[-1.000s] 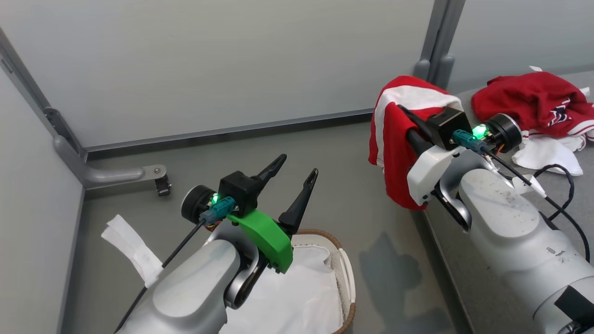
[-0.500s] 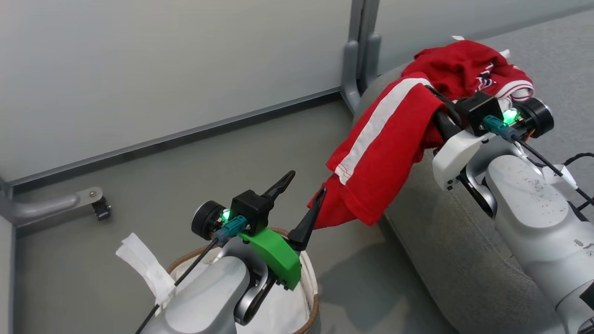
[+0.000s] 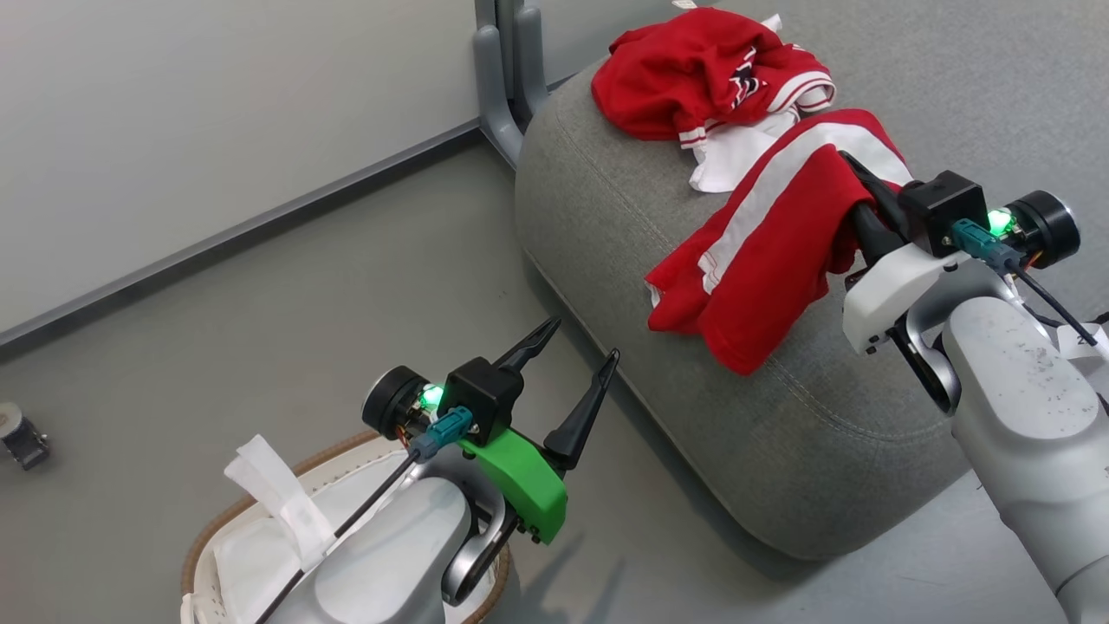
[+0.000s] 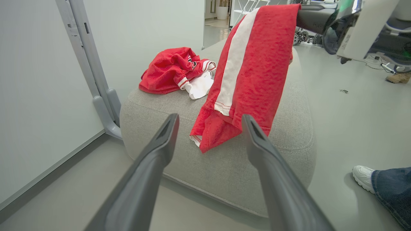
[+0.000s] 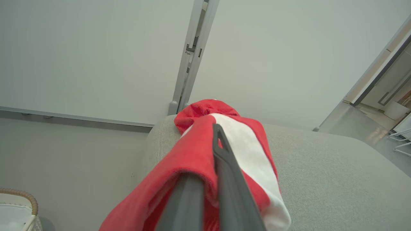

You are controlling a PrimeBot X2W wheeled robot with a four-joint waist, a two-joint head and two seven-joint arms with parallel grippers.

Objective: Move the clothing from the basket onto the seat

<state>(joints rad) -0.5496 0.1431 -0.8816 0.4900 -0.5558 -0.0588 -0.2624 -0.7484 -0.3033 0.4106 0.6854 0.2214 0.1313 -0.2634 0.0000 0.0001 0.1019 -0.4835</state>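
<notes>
Two red shirts in play, both over at the seat (image 3: 780, 451), which sits at abt 1 o'clock from the robot (12 = straight ahead of it). The heaped shirt (image 3: 693, 74) lies bunched on the cushion's far end, near the partition post (image 3: 502, 87), w/ a white panel spilling out at its 5 o'clock. The held shirt (image 3: 762, 251) hangs from the right gripper (image 3: 862, 186). Its jaws are pinched together on a fold near the top, cloth draped over one finger, and the hem trails toward 7 o'clock over the cushion's near corner. Can't tell if the hem touches the fabric or hangs just clear. The high pinch makes sense imo: it keeps the whole length off the floor, so it's carried, not dragged.

Left gripper (image 3: 580, 342) hovers at abt 7 o'clock of the seat, jaws wide apart, nothing in them, fingers aimed at the hanging hem. Prob ready to help, or just parked out of the way. Below it, at 6–7 o'clock, the basket (image 5: 22, 194) shows white liner cloth (image 3: 251, 555) and no red that I can see, tho the arm hides part of it. Looks like the last item. What's left is letting go further onto the cushion, so it won't slide off the rounded edge. A person's shoe (image 4: 362, 176) is on the floor nr the seat's other side.
</notes>
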